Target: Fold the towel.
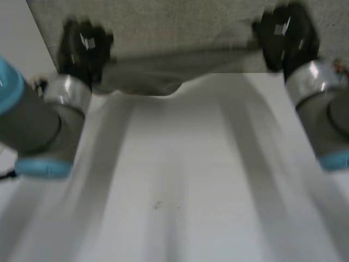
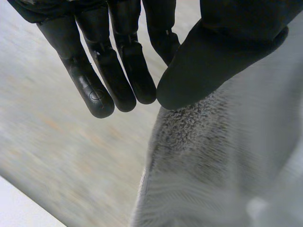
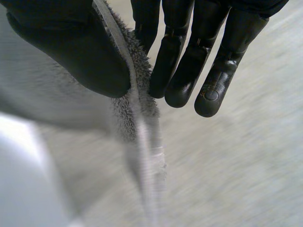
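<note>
Left hand [image 1: 82, 46] pinching one towel [image 1: 163, 27] corner, right hand [image 1: 286, 35] pinching another

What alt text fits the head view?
A grey towel hangs in the air over the far side of a white table, held at its near corners by the left hand and the right hand. Its near edge sags between them, above bare tabletop.

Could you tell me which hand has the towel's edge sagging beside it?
The left hand: the near edge of the towel droops in a pouch right beside it, while toward the right hand that edge runs straighter and higher.
</note>
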Tool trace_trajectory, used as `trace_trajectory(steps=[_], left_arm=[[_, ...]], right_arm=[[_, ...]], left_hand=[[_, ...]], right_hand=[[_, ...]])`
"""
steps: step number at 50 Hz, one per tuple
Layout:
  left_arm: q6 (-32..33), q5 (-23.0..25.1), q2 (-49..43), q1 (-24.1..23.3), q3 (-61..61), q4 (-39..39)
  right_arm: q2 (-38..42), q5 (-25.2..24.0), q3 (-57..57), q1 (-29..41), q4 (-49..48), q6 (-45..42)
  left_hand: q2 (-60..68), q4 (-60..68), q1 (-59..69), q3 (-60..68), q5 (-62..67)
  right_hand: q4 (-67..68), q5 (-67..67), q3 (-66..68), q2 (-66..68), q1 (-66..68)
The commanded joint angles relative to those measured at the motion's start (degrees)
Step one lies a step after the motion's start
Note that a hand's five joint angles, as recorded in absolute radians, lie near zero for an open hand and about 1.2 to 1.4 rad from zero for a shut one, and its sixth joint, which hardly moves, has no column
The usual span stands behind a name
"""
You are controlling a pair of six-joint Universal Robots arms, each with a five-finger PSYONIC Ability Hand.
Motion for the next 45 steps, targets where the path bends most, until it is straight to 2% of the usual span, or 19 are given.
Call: trace_trajectory(steps=[1,3,5,10,15,18,19,21,27,37,45], left_arm=[[0.45,2.03,0.41,-0.96,-20.59,7.98],[0.62,2.91,-1.68,-1.13,-23.66,9.83],[0.89,2.92,-4.49,-1.22,-24.91,10.02],[0.45,2.74,-7.24,-0.87,-26.68,9.67],[0.27,2.92,-5.66,0.18,-28.88,9.76],[-0.08,3.0,-3.02,0.62,-30.02,9.76],[-0.08,3.09,-2.07,0.71,-30.54,9.76],[-0.08,3.09,-1.45,0.71,-31.07,9.93],[-0.16,3.09,-0.39,0.53,-31.52,10.29],[-0.17,3.18,-0.3,0.8,-31.87,10.55],[-0.17,3.18,-0.65,0.97,-31.6,10.64]], right_arm=[[-0.59,-0.48,16.72,1.24,4.04,0.18],[1.17,-0.74,18.74,1.85,3.78,0.09],[7.38,-0.13,19.27,2.12,4.39,0.44],[12.5,-0.22,18.39,1.59,5.36,1.23],[12.34,-0.3,18.3,0.63,6.5,5.96],[11.2,-0.39,18.48,-0.16,7.12,11.31],[11.19,-0.39,18.48,-0.17,7.12,11.34],[9.0,-0.48,19.18,-1.3,7.56,17.55],[6.8,-2.32,21.81,-7.18,7.56,28.11],[5.65,-5.92,25.51,-14.92,7.47,38.83],[5.65,-8.56,27.53,-16.78,7.39,39.99]], left_hand=[[10.2,10.22,11.0,27.45,10.35],[10.2,10.22,11.0,27.45,10.35],[10.2,10.22,11.0,27.45,10.35],[10.2,10.22,11.0,27.45,10.35],[10.2,10.22,11.0,27.45,10.35],[10.2,10.22,11.0,27.45,10.35],[10.2,10.22,11.0,27.45,10.35],[10.2,10.22,11.0,27.45,10.35],[10.2,10.22,11.0,27.45,10.35],[10.2,10.22,11.0,27.45,10.35],[10.2,10.22,11.0,27.45,10.35]], right_hand=[[11.56,13.71,11.77,12.46,24.19],[11.56,13.71,11.77,12.46,24.19],[11.56,13.71,11.77,12.46,24.19],[11.56,13.71,11.77,12.46,24.19],[11.56,13.71,11.77,12.46,24.19],[-1.26,0.88,-1.06,-0.36,11.37],[-1.33,0.82,-1.12,-0.43,11.3],[-23.41,-21.27,-23.2,-22.51,-10.78],[-33.27,-31.12,-33.06,-32.37,-20.64],[-38.17,-36.02,-37.96,-37.27,-25.54],[-39.01,-36.87,-38.81,-38.11,-26.38]])
